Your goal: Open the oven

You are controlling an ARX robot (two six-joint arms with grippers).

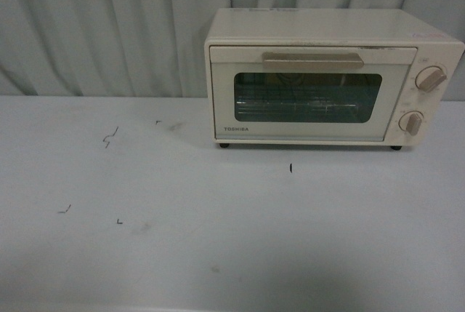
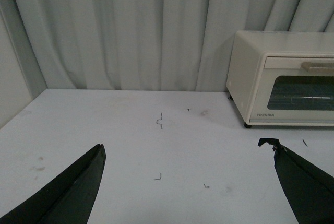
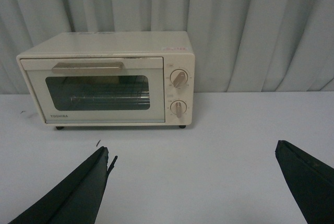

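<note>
The oven (image 1: 312, 83) is a cream-white Toshiba toaster oven at the back right of the table, against the curtain. Its glass door is shut, with the beige bar handle (image 1: 312, 62) across the top and two round knobs (image 1: 430, 79) at the right. A wire rack shows through the glass. No arm shows in the front view. My left gripper (image 2: 188, 151) is open over bare table, well short and left of the oven (image 2: 284, 78). My right gripper (image 3: 192, 151) is open too, nothing between its fingers, facing the oven (image 3: 107, 80) from a distance.
The white table (image 1: 218, 239) carries small dark pen marks (image 1: 110, 137) at its left and one mark (image 1: 290, 168) before the oven. A pleated grey curtain (image 1: 109, 21) closes off the back. A wall edges the table's left side (image 2: 10, 78).
</note>
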